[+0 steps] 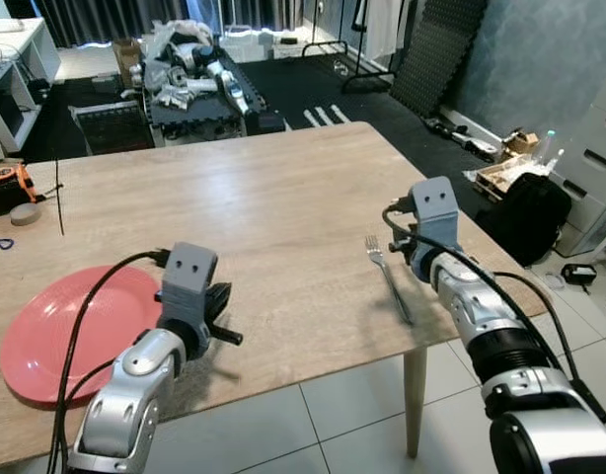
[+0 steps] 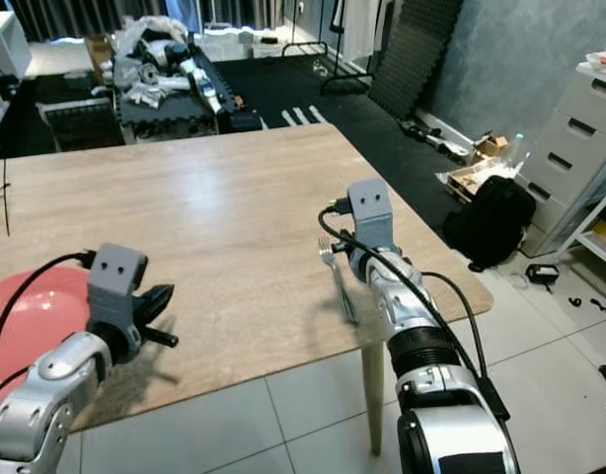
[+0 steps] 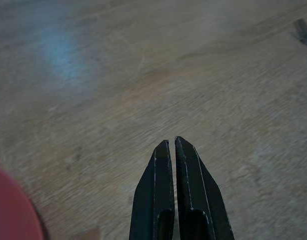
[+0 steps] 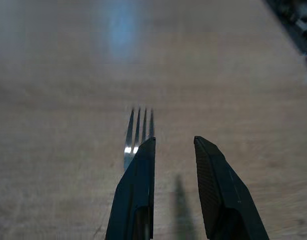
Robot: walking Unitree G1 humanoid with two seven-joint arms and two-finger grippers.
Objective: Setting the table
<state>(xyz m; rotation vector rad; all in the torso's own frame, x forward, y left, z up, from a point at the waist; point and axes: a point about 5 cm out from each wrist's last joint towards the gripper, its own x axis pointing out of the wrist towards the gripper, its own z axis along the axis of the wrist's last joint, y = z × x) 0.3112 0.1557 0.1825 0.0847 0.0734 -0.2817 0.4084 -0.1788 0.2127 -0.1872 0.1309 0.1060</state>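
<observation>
A silver fork (image 1: 388,278) lies on the wooden table (image 1: 273,197) near its right front corner, tines pointing away from me. My right gripper (image 4: 174,140) hovers low over the table just right of the fork (image 4: 138,131). It is open, with one finger (image 4: 141,170) over the fork's neck and nothing held. A pink plate (image 1: 61,334) rests at the table's left front. My left gripper (image 3: 172,142) is shut and empty, just right of the plate near the front edge (image 1: 222,321).
The table's front edge and one leg (image 1: 415,395) stand over white floor tiles. An orange tool (image 1: 7,183), a grey disc (image 1: 25,213) and a black cable lie at the table's far left. Clutter and a black bag (image 1: 535,212) are on the floor beyond.
</observation>
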